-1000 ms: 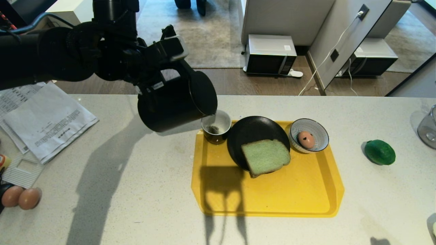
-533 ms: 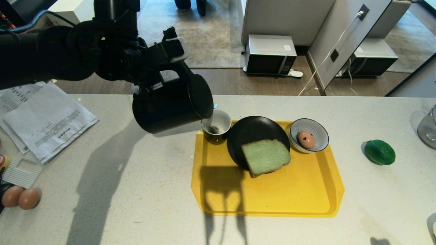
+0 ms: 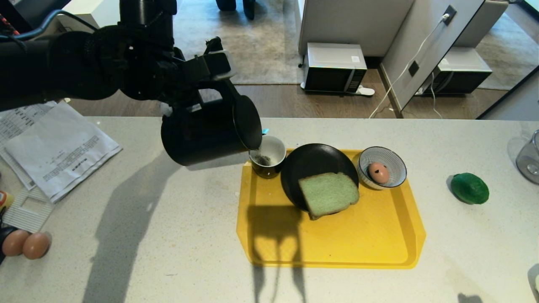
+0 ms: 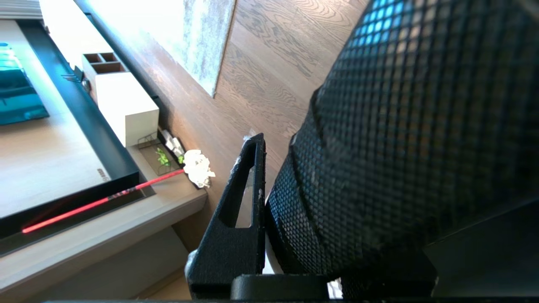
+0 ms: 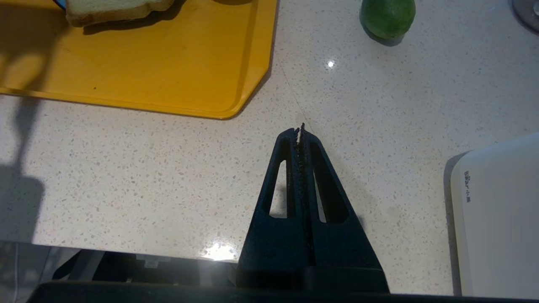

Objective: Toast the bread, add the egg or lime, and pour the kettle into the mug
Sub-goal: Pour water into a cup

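Bright daylight throws hard, dark shadows across the counter [image 3: 168, 252]. Small glare spots glint there. The kettle [image 4: 400, 147] looms blurred.

A pale speckled stone counter [image 3: 177, 235] carries everything. A yellow tray [image 3: 337, 240] lies flat near its middle. To the right of the tray, well apart from it, a lime [image 3: 469, 188] rests on the bare surface, and a clear glass vessel [image 3: 529, 158] stands at the far right edge. On the left side lie printed papers [image 3: 54, 147] with a white ribbed piece [image 3: 25, 210] just in front of them, and two brown eggs [image 3: 25, 244] sit touching each other at the left edge. A white appliance [image 5: 497, 219] stands at the near right.
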